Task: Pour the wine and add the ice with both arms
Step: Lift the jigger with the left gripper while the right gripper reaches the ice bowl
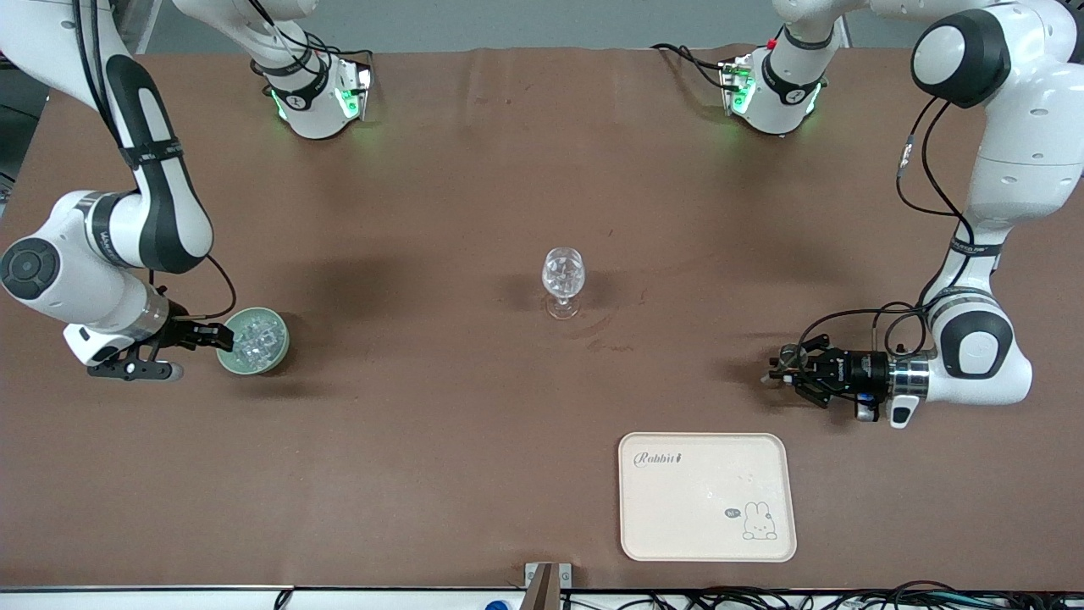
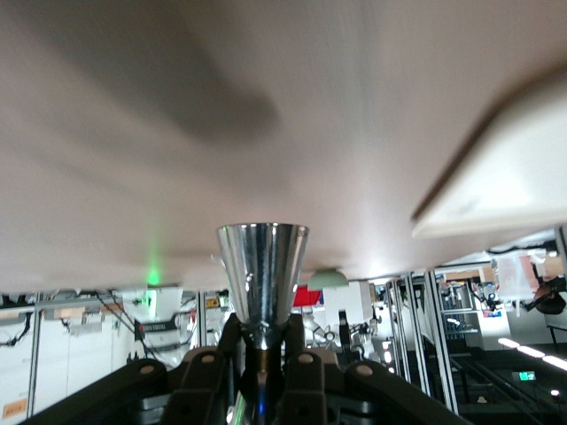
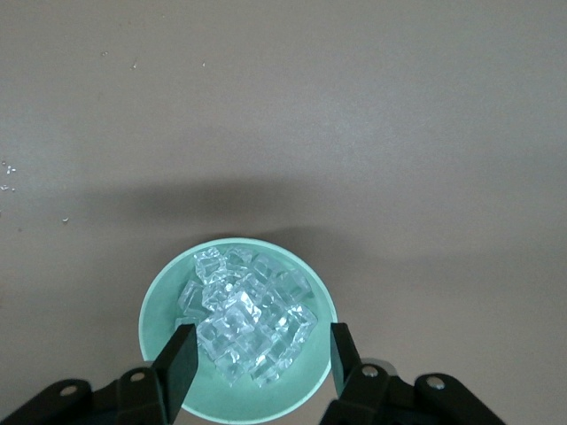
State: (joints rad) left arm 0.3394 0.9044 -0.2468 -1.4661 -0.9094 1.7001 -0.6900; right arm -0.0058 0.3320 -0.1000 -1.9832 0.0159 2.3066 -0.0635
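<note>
Many clear glinting ice chunks heaped in pale green bowl, straddled by parted right gripper; left gripper clamped on metal cup near wine glass, tray.

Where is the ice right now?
The ice sits heaped in a pale green bowl at the right arm's end of the table, well away from the wine glass, with the right gripper at the bowl's rim.

High front camera looks down across the table; right wrist camera peers closely into the green bowl, shared with front; left wrist camera apparently skims tabletop.
</note>
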